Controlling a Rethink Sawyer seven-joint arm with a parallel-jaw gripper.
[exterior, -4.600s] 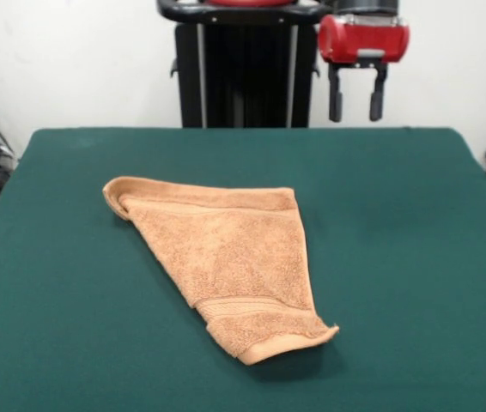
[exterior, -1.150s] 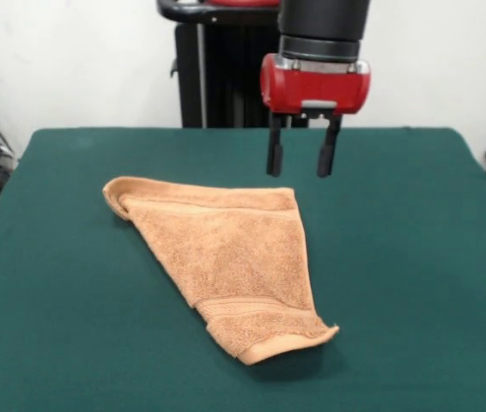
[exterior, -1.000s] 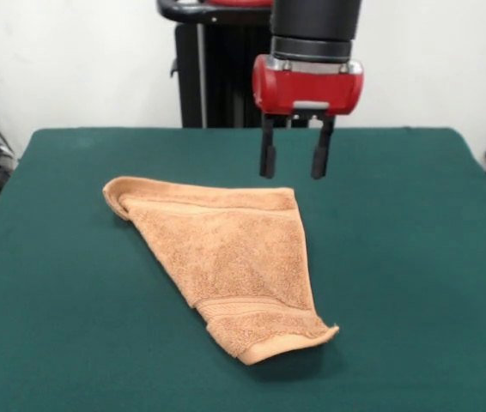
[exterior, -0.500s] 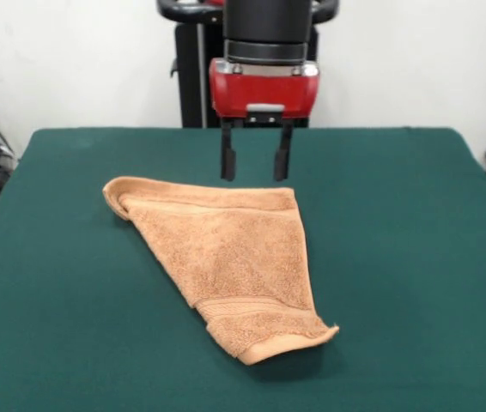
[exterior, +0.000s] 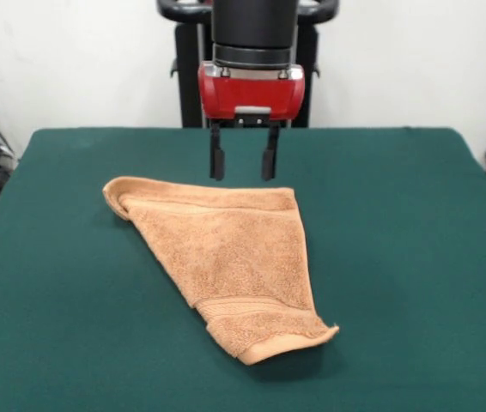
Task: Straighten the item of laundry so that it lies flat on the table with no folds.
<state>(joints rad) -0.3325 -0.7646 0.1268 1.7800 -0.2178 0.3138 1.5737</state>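
One folded towel [exterior: 230, 257], open gripper [exterior: 243, 167] above.

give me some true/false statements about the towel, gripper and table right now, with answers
1. The towel lies fully flat and square. False: it is folded into a rough triangle.
2. The gripper is open and holds nothing. True.
3. The gripper hangs above the towel's far edge. True, with its tips clear of the cloth.
4. The table top is red. False: it is dark green.
5. The towel hangs over the table's edge. False: all of it rests on the table top.
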